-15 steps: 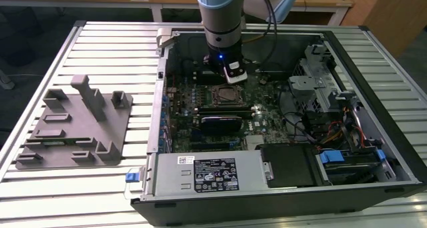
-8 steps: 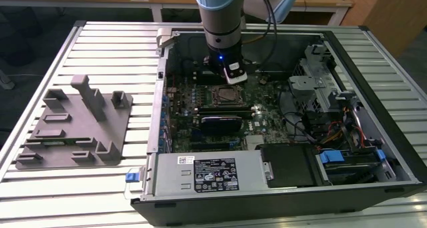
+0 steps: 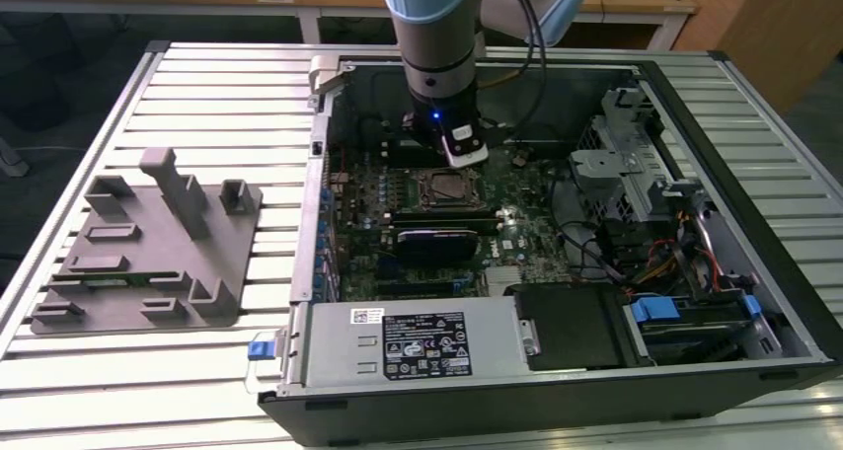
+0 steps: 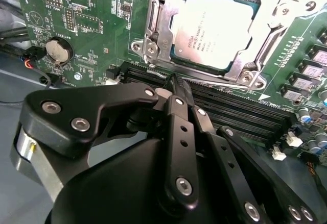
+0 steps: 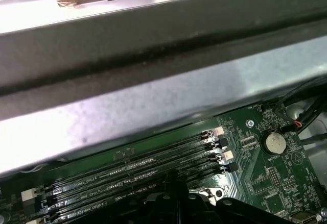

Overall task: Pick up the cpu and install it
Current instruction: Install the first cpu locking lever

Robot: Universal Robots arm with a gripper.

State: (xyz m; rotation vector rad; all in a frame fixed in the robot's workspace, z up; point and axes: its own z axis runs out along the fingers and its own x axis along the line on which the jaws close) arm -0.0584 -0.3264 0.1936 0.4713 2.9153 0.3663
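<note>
Lying flat in its socket (image 4: 204,27), the cpu (image 4: 217,27) (square) faces up; fingers (image 4: 176,89) closed, empty.

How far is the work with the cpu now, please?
The flat square cpu with the shiny silver top already lies in the metal-framed socket on the green motherboard. The black gripper holds nothing; its fingers are shut, beside the socket over the black memory slots. Whether the socket is latched cannot be told.
</note>
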